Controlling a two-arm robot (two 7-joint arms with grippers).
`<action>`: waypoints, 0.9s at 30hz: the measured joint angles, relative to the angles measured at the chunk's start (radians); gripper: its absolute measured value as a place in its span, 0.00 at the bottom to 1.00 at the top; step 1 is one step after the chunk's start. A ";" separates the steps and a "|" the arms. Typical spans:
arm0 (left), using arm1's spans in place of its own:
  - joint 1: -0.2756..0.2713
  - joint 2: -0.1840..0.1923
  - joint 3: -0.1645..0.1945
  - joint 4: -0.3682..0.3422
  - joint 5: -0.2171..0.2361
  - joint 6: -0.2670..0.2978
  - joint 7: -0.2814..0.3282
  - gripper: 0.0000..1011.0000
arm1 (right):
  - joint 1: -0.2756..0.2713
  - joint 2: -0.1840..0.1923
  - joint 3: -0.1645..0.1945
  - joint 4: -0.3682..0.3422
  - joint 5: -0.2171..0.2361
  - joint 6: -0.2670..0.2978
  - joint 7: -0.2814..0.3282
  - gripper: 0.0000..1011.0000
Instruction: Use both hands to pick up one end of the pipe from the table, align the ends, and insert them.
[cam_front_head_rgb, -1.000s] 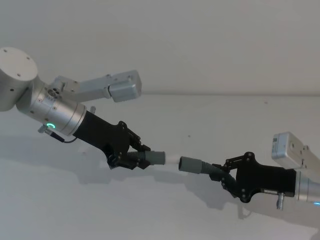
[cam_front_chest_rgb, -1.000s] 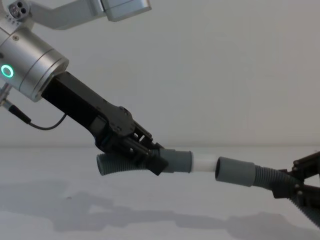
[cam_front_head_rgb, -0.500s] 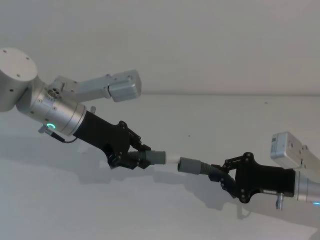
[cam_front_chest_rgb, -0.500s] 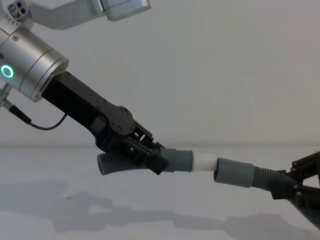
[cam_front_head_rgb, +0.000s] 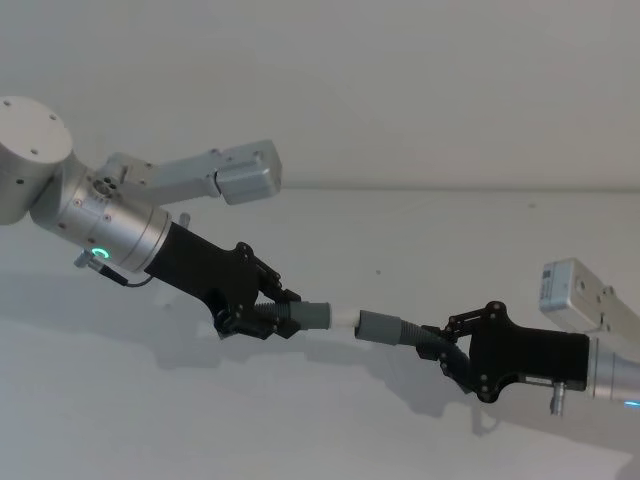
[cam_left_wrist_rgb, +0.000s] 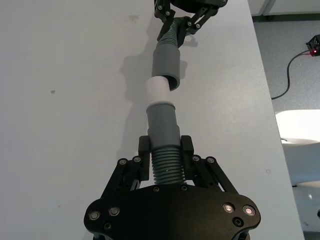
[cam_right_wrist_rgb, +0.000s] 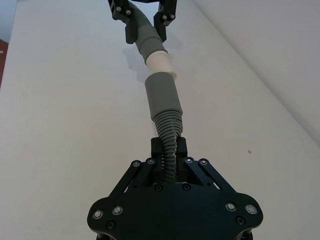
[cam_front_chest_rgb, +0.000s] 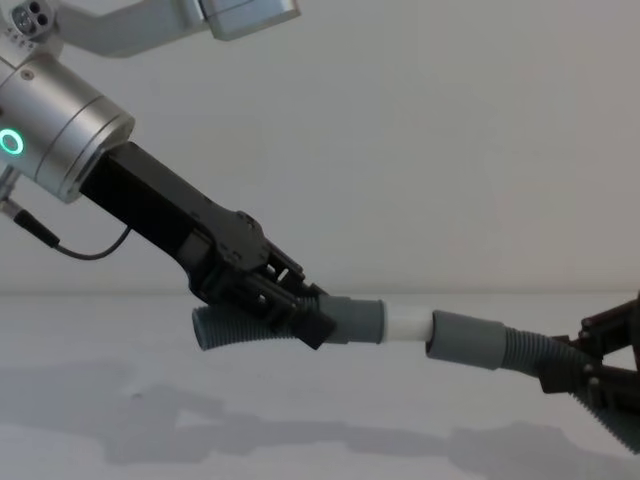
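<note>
Two hose pieces, both lifted clear of the table (cam_front_head_rgb: 330, 420), which lies bare around and beneath them. Short piece (cam_front_chest_rgb: 235, 326): ribbed, dark grey, clamped in the left gripper (cam_front_head_rgb: 262, 312), whose fingers (cam_left_wrist_rgb: 145, 150) close on the ribs just behind the smooth cuff (cam_left_wrist_rgb: 162, 122); the free end curves out behind the gripper in the chest view. White tip (cam_front_chest_rgb: 407, 321): one, projecting from the cuff toward the other piece. Long piece (cam_right_wrist_rgb: 169, 135): ribbed, clamped in the right gripper (cam_front_head_rgb: 447, 345) behind its socket mouth (cam_front_chest_rgb: 463, 340). The two ends sit nearly in line, the white tip at the socket rim with part of its length exposed; whether it has entered cannot be told. The table's far edge meets a plain wall in the head view; the left wrist view shows a side edge with floor beyond. Two grippers, two arms.
</note>
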 joint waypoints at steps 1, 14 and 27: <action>0.000 0.000 0.000 0.000 0.000 0.000 0.000 0.34 | 0.001 0.000 -0.001 0.001 0.000 0.001 0.000 0.13; 0.000 0.012 0.006 -0.009 -0.009 0.007 0.012 0.34 | 0.012 0.000 -0.011 0.006 0.010 0.010 -0.003 0.13; -0.007 0.005 0.015 0.007 -0.020 -0.010 0.012 0.34 | 0.022 0.001 -0.023 0.009 0.016 0.015 -0.007 0.13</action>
